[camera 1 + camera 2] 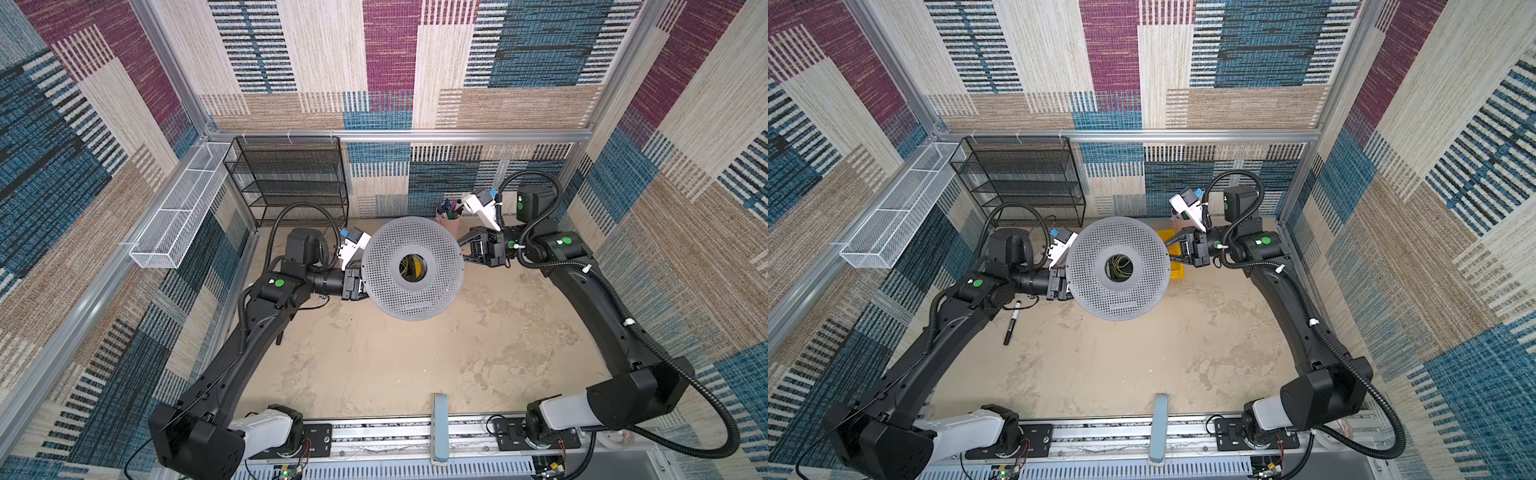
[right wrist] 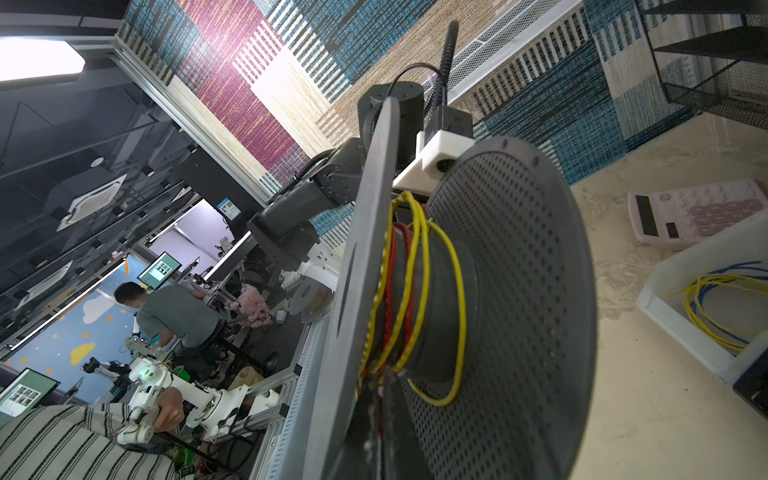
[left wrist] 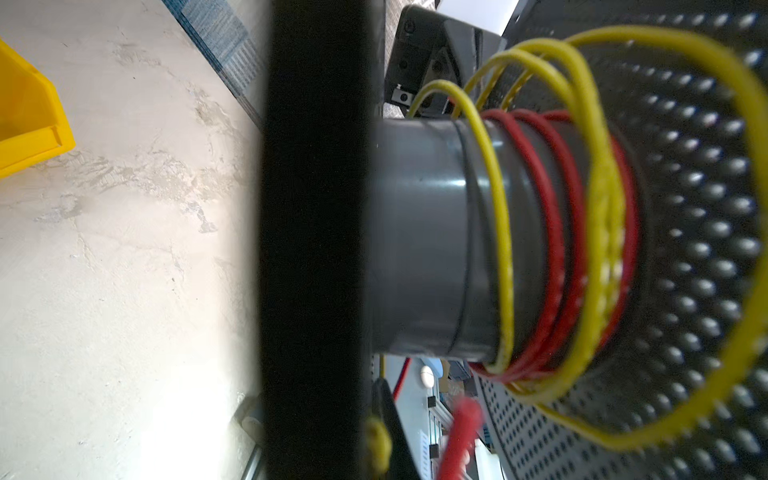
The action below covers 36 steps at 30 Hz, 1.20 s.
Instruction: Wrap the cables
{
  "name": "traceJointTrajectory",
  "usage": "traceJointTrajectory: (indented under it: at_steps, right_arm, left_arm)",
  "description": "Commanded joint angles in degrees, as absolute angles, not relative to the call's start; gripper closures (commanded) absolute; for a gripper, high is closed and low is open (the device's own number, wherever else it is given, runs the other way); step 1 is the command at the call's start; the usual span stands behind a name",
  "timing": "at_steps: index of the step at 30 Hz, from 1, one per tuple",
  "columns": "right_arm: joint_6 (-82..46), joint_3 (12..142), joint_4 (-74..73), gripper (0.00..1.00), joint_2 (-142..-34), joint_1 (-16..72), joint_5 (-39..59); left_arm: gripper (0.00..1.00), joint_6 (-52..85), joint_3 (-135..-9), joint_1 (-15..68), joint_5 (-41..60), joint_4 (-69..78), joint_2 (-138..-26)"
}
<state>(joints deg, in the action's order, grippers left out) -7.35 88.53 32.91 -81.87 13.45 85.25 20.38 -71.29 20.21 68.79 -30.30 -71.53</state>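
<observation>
Cable (image 3: 555, 216), red-orange, lies wound in a few snug turns round the grey hub (image 3: 415, 232) of a perforated spool (image 1: 415, 305), between its two flanges. The coil's axis follows the hub, which in both top views points almost straight up at the camera, tipped a little. A loose red tail leaves the hub toward the flange rim. Slacker loops of yellow wire (image 3: 503, 249) share the hub and sag away from it.

The spool hangs above the bench (image 1: 415, 374), in the upper middle of both top views. The left fingers (image 1: 358, 295) are closed on the rim at the spool's left edge. The right fingers (image 1: 469, 239) are closed too, at its right edge. Whether they pinch the wire tails I cannot tell.

The step in hand looks like winding on the remaining slack. Done well, I judge, it means a taut tail, each turn laid beside the last, a steady rotation and a firm hold on the flange, so the springy wire neither jumps off nor crosses the yellow loops.
</observation>
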Motion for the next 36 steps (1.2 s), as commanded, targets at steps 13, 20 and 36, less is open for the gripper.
traceJointTrajectory:
  at_steps: [13, 20, 36]
  right_arm:
    - [1.7, 92.0, 38.6, 0.76, -85.0, 20.0, 81.4]
    - [-0.1, 89.7, 36.3, 0.68, -82.6, 19.9, 76.4]
    - [-7.0, 83.1, 28.5, 0.28, -67.4, 6.6, 47.5]
  left_arm:
    - [1.0, 2.2, -80.6, 26.9, 64.2, -54.4, -78.9]
    - [1.0, 3.4, -81.3, 26.6, 62.4, -53.9, -80.0]
    - [1.0, 29.6, -66.4, 11.4, 64.3, -28.1, -70.3]
